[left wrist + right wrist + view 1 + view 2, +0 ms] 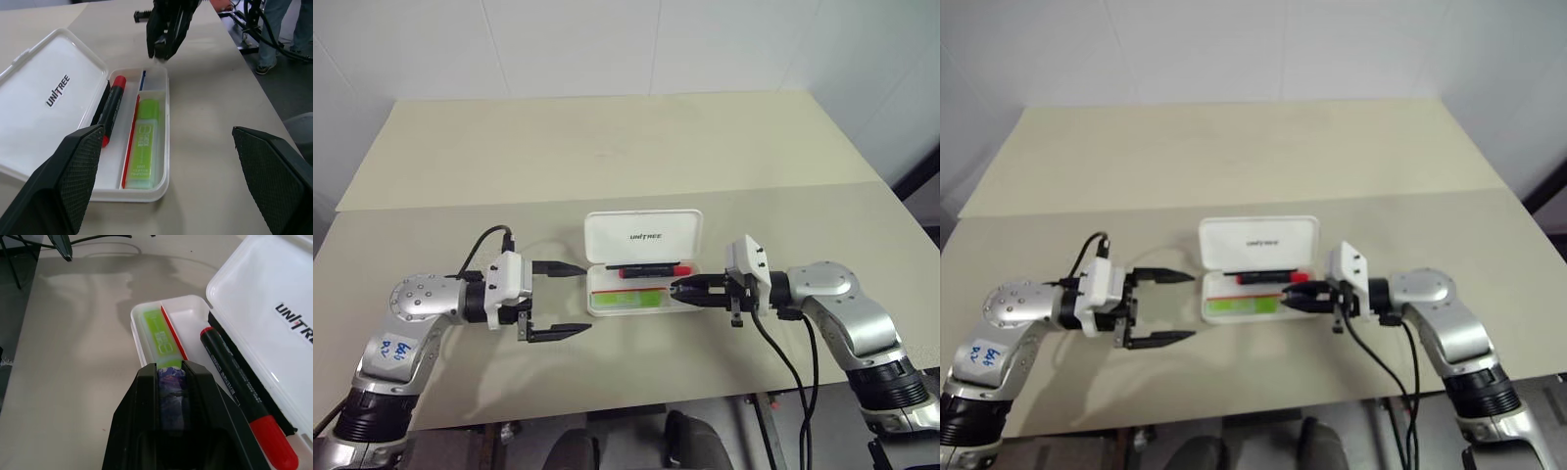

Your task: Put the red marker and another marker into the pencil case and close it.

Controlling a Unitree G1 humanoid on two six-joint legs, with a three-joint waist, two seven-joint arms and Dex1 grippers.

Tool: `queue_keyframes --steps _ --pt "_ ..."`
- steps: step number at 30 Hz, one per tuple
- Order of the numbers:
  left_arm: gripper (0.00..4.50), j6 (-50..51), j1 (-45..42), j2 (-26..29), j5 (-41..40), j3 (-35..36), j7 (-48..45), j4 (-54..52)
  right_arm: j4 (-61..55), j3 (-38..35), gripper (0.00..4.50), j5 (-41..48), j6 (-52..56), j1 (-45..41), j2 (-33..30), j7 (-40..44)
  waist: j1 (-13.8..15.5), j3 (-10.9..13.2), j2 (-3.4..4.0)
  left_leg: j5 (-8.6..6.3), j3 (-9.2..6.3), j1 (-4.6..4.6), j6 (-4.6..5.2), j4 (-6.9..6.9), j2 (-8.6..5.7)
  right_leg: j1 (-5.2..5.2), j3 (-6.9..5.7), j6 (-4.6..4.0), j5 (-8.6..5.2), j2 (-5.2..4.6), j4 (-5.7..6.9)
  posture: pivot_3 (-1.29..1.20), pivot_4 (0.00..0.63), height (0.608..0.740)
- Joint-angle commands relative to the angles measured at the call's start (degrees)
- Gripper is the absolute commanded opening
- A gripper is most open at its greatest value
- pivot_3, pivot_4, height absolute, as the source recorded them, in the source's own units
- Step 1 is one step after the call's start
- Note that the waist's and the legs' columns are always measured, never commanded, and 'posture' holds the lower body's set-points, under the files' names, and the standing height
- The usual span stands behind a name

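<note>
R gripper pinched together on a purple item at the case's right end; L gripper jaws wide apart, just left of it; red marker & green marker both in the pencil case; lid upright, so closing's left.

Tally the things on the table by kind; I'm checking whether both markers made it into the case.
Markers: 2, the red marker and the green marker, both lying inside the case.
Pencil cases: 1, the pencil case, lid open.
Total of markers and pencil cases: 3
</note>
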Motion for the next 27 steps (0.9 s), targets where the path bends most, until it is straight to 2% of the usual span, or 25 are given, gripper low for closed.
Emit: queue_keyframes --steps 1,15,20,26,27 --pt "4.5 0.1 0.4 0.0 -1.5 0.4 0.4 -2.1 2.7 0.6 0.42 -1.4 -3.8 -1.6 0.9 1.6 0.0 0.0 -0.01 0.0 0.01 0.01 0.0 0.0 0.0 0.0 0.0 0.0 0.0 0.0 0.0 0.0 0.15 0.74" --pt "4.5 0.0 -0.8 0.5 -1.3 1.0 0.4 -1.5 15.2 0.6 0.42 -5.4 -12.9 -5.1 2.9 5.2 -0.1 0.0 0.0 0.0 0.01 0.01 0.0 0.01 0.02 0.0 -0.03 0.0 0.0 0.0 0.0 0.0 0.15 0.74" --pt "4.5 0.0 -1.5 0.4 -1.1 0.9 0.5 -1.1 16.3 0.4 2.03 -6.2 -14.9 -5.6 4.8 3.8 -0.1 0.0 0.01 0.0 0.02 0.01 -0.01 0.03 0.02 0.01 -0.03 0.0 0.0 0.0 0.01 0.0 0.15 0.74" --pt "4.5 -0.4 -2.4 0.5 -1.0 0.9 0.1 -0.2 14.1 0.0 4.28 -5.7 -14.7 -5.5 5.5 3.6 -0.1 0.0 0.01 0.0 0.02 0.01 -0.01 0.02 0.02 0.0 -0.04 0.0 0.0 0.0 0.0 0.0 0.15 0.74" --pt "4.5 -0.4 -2.5 0.5 -0.9 0.9 0.0 0.0 13.2 -0.1 4.43 -5.3 -14.2 -5.5 5.5 3.8 -0.1 0.0 0.01 0.0 0.01 0.01 -0.01 0.02 0.02 0.0 -0.04 0.0 0.0 0.0 0.01 0.0 0.15 0.74"
